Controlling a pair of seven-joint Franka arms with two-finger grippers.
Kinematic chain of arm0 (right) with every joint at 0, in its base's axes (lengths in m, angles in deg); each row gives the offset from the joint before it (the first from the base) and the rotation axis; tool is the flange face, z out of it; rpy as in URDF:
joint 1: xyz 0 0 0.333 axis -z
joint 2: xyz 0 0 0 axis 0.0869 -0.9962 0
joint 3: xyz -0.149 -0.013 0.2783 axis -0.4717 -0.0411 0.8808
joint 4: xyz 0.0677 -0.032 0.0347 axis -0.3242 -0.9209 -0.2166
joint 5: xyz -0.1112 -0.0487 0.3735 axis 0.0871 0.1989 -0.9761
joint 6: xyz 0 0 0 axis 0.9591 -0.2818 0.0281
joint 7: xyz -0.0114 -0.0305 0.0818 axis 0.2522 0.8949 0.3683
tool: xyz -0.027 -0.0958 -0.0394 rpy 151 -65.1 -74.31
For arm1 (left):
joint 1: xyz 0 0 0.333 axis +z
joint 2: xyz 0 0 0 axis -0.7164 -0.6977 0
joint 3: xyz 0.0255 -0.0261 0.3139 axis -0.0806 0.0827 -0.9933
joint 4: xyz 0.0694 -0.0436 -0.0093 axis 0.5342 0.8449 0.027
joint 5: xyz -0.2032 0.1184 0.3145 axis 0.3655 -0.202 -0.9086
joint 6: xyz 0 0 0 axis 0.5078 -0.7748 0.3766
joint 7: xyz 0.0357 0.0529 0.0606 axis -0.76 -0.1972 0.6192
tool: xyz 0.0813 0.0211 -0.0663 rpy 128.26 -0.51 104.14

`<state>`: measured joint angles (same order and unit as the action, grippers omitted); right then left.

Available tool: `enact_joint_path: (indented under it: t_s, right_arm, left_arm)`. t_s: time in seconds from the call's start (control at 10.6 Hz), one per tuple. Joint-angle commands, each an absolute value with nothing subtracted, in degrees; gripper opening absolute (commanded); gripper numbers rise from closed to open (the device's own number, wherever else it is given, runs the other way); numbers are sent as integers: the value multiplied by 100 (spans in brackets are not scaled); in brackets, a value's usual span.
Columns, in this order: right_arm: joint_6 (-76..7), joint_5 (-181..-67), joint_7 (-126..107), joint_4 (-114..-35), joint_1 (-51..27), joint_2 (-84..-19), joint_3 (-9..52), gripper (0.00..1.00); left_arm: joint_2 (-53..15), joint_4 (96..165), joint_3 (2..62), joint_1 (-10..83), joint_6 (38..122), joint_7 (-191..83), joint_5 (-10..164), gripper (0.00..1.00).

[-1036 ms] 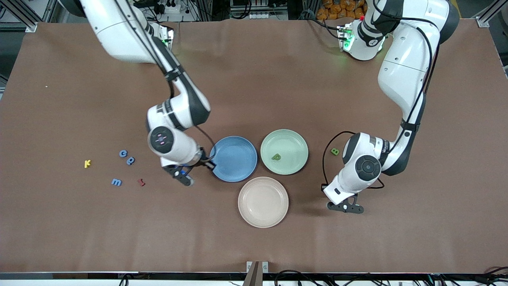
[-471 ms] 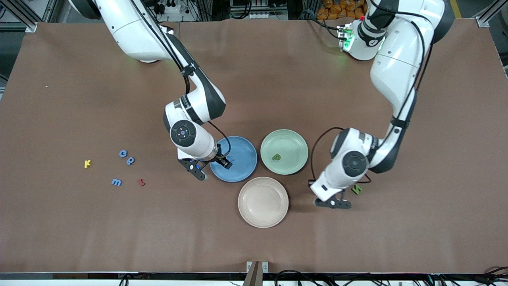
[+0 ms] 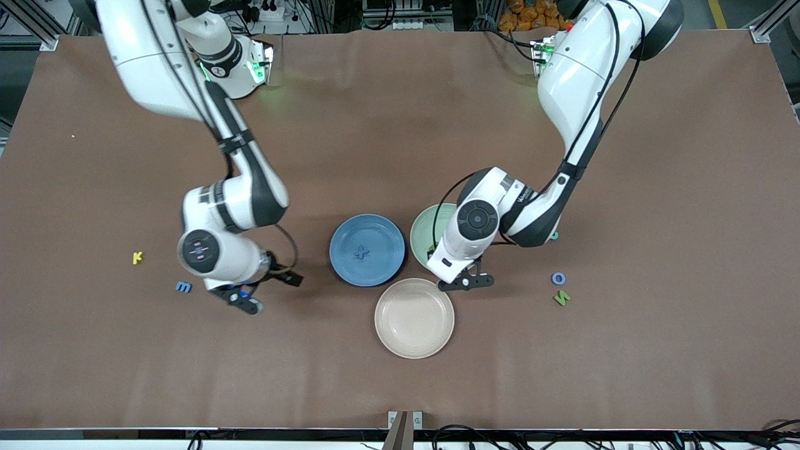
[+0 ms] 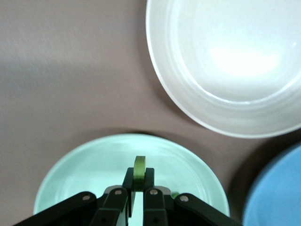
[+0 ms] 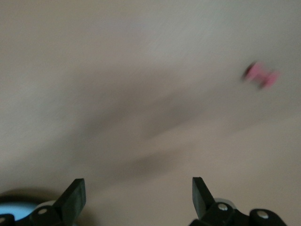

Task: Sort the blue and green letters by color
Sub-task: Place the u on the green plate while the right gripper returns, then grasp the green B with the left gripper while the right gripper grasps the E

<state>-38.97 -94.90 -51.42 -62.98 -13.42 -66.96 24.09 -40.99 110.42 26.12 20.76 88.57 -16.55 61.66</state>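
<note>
**Left jaws grip a green letter over the green plate; right jaws wide open**

The left gripper (image 4: 136, 203) hangs over the green plate (image 4: 84, 169). Its jaws are closed tight on a small green letter (image 4: 139, 172), which stands on edge between the two fingertips. In the front view the letter itself is hidden under the left arm's wrist.

The right gripper (image 5: 138, 200) is over bare desk (image 3: 400, 125), toward the right arm's end, between the blue plate (image 3: 375, 265) and the loose letters there. Its jaws stand wide apart and hold nothing. In its wrist view a small red letter (image 5: 261, 75) lies on the desk, blurred.

There are three plates, close together in the middle of the desk: one blue, one green, and one pale pink plate (image 3: 414, 317) nearest to the front camera. In the blue plate lies one blue letter (image 3: 361, 252), in the green plate one green letter.

Loose on the desk I count these letters. Toward the right arm's end: a yellow K (image 3: 138, 257) and a blue m (image 3: 183, 287); the right arm may hide others. Toward the left arm's end: a blue O (image 3: 558, 278) and, just beside it and nearer to the front camera, a green N (image 3: 562, 297); also a teal letter, partly hidden by the left arm. So three green letters show, three blue ones and a teal one.
</note>
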Motion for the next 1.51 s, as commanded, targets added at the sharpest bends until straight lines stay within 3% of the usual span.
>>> enact_joint_path:
  t_s: [0.0, 0.09, 0.19, 0.56, 0.85, 1.13, 1.41]
  right_arm:
    - [-3958, -8724, -4265, -6213, -700, -6763, 2441, 100]
    - [-4255, -8671, -3880, -6221, -427, -6772, 2441, 100]
    - [-4345, -8627, -2989, -6221, -146, -6824, 2441, 100]
    - [-4724, -8644, -1601, -6230, 427, -7053, 2450, 100]
    - [-4662, -8741, -1653, -6300, 559, -7097, 2450, 100]
    - [-4557, -8732, -1347, -6449, 770, -7089, 2450, 100]
    - [-4557, -8784, -1415, -6476, 806, -7124, 2468, 100]
  left_arm:
    - [-3942, 11141, 2830, 1949, 8492, -939, 6229, 0]
    - [-3960, 11194, 2822, 1835, 8396, -815, 6211, 45]
    - [-3951, 11212, 2813, 1799, 8308, -692, 6194, 99]
    - [-3251, 11308, 2778, 2498, 7344, -1973, 5809, 100]
    - [-2494, 12132, 2848, 3501, 7261, -4482, 5833, 100]
    - [-1660, 13905, 2936, 3835, 8549, -4863, 5816, 100]
    - [-1289, 15303, 2998, 4074, 10094, -5409, 5763, 100]
